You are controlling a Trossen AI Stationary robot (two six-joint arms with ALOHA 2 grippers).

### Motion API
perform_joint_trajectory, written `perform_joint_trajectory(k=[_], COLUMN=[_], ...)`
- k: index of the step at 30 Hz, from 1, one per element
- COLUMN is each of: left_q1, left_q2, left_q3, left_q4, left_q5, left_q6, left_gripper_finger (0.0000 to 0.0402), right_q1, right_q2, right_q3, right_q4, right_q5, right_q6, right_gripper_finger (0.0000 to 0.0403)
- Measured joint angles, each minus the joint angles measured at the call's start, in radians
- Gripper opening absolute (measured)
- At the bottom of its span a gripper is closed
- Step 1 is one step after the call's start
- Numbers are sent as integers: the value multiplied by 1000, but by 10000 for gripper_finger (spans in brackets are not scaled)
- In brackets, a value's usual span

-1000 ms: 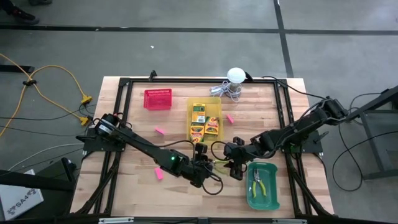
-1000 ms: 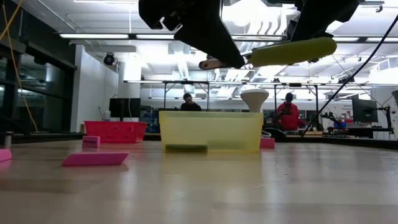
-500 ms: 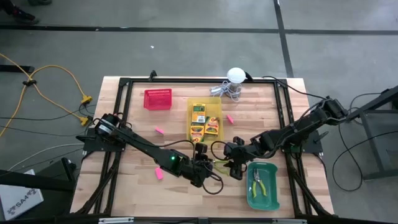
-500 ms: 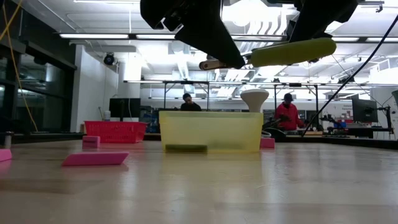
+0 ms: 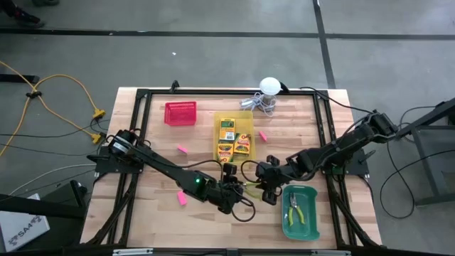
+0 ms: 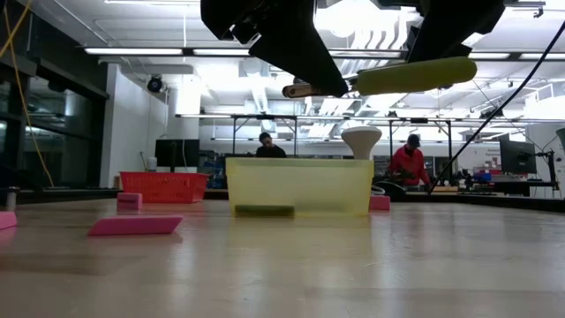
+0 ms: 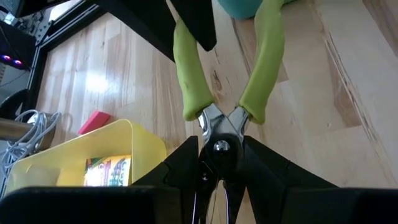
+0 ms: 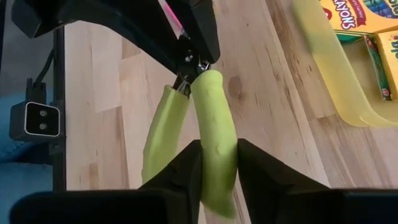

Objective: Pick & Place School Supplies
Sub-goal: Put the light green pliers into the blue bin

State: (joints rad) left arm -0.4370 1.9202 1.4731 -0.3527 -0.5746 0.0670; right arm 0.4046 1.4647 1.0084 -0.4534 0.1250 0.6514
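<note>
Both grippers are shut on one pair of pliers [image 5: 250, 186] with yellow-green handles, held in the air near the table's middle front. My left gripper [image 5: 237, 190] is at its metal end and my right gripper [image 5: 265, 183] at its handle end. A second yellow-green tool [image 5: 295, 211] lies in the green bin [image 5: 310, 226]. Several crayon boxes [image 5: 234, 139] lie in the yellow bin [image 5: 245, 116]. Pink erasers [image 5: 183, 150], [image 5: 182, 198], [image 5: 262, 135] lie flat on the table. My left gripper [image 7: 217, 149] pinches the pliers' metal head at the pivot [image 7: 214, 134] between its two fingers, coming slanted down from the table's left. The two handles [image 7: 264, 68] spread away beyond the fingertips. The pliers are lifted clear and lie roughly level [image 6: 415, 75]. My right gripper [image 8: 214, 146] pinches one green handle near its free end [image 8: 214, 118] between its two fingers, coming steeply down from the table's right, fingers along the handle. The other handle [image 8: 158, 137] stands free beside it. The tool is clear of the table.
The red bin [image 5: 180, 113] stands at the far left, and the white ball with metal clutter [image 5: 268, 91] at the far edge. A black frame [image 5: 142, 96] rims the table. Bare wood lies under the held pliers and along the near edge. People stand far behind in the room.
</note>
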Motion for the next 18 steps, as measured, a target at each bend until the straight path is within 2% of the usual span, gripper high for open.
perform_joint_trajectory(k=[18], left_q1=[0], left_q2=[0], left_q3=[0], left_q4=[0], left_q5=[3], left_q6=[1], left_gripper_finger=[101], right_q1=[0], right_q2=[0], right_q3=[0], right_q4=[0], right_q5=[1], right_q6=[-1], right_gripper_finger=[68])
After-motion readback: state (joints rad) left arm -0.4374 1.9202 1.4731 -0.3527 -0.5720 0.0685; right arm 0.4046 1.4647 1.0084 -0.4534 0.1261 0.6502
